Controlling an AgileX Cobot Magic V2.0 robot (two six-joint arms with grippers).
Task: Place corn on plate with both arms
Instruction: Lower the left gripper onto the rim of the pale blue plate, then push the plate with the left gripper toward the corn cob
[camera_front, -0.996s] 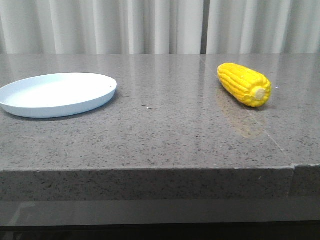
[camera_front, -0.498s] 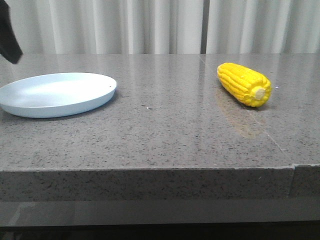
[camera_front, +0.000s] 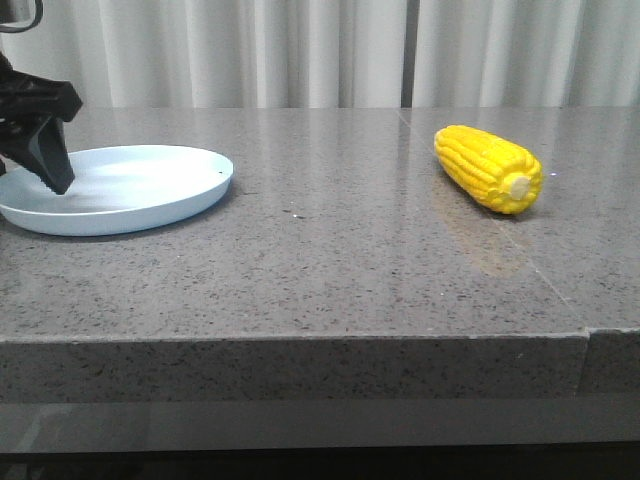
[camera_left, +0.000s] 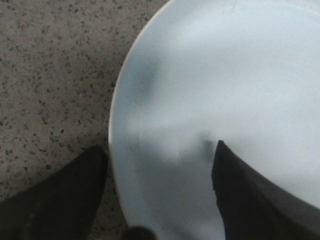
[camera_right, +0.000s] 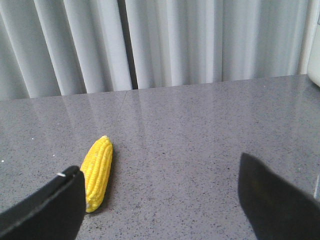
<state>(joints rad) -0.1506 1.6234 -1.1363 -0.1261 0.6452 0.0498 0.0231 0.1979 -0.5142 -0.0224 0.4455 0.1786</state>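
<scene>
The yellow corn (camera_front: 488, 168) lies on the grey table at the right, its pale stub end toward the front. The pale blue plate (camera_front: 140, 185) sits at the left, with nothing on it. My left gripper (camera_front: 35, 150) is at the plate's left side, low over it. In the left wrist view it (camera_left: 160, 150) is open, one finger over the table, the other over the plate (camera_left: 225, 75), with the rim between them. My right gripper (camera_right: 160, 165) is open and empty, out of the front view. The corn (camera_right: 97, 170) lies ahead of it, beside one finger.
The speckled grey stone table (camera_front: 330, 260) has a front edge near the bottom and a seam at the right (camera_front: 588, 335). White curtains (camera_front: 320, 50) hang behind the table.
My left gripper has come into the front view from the upper left and moved down over the plate's left side. The corn and plate have not moved.
</scene>
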